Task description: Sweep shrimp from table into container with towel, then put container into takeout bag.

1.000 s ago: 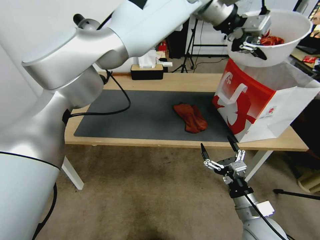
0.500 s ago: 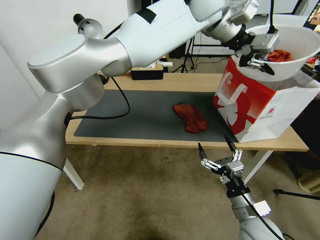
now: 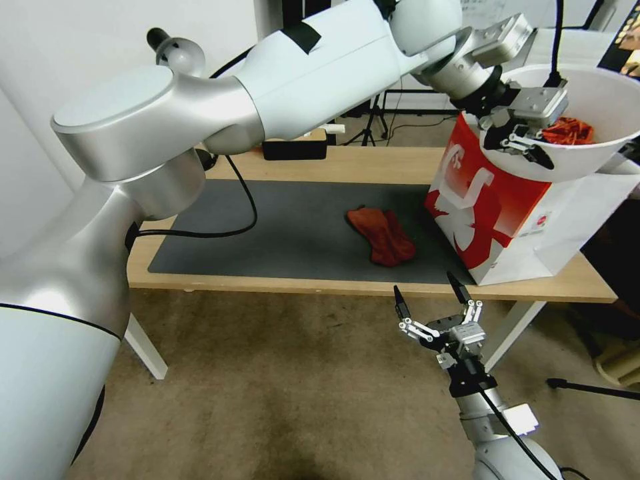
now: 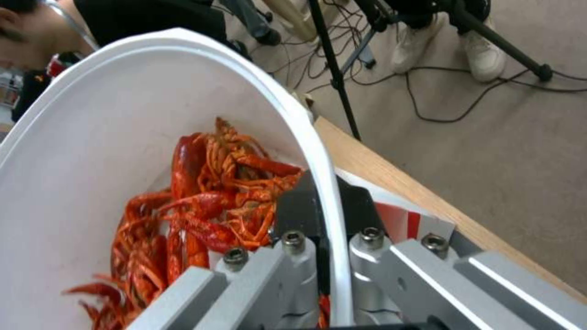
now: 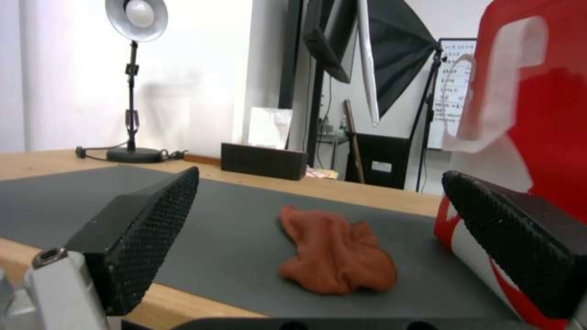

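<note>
My left gripper (image 3: 528, 137) is shut on the near rim of the white container (image 3: 587, 157), holding it in the air just over the open top of the takeout bag (image 3: 493, 213). The shrimp (image 3: 568, 131) lie inside the container (image 4: 91, 160), a tangled red-orange pile (image 4: 208, 201) beside my left gripper (image 4: 324, 270), one finger inside the wall and one outside. The rust-red towel (image 3: 383, 235) lies crumpled on the dark mat of the table (image 3: 373, 163). My right gripper (image 3: 430, 300) hangs open in front of the table's front edge, facing the towel (image 5: 333, 256) and the bag (image 5: 538, 137).
A black tissue box (image 3: 293, 145) stands at the table's back edge. Tripods and light stands fill the floor behind. A desk lamp (image 5: 131, 91) stands at the far end of the table. The mat (image 3: 280, 233) left of the towel is bare.
My left arm has carried the container rightward and down, closer over the bag's opening. The right gripper drifted slightly left and up, still open.
</note>
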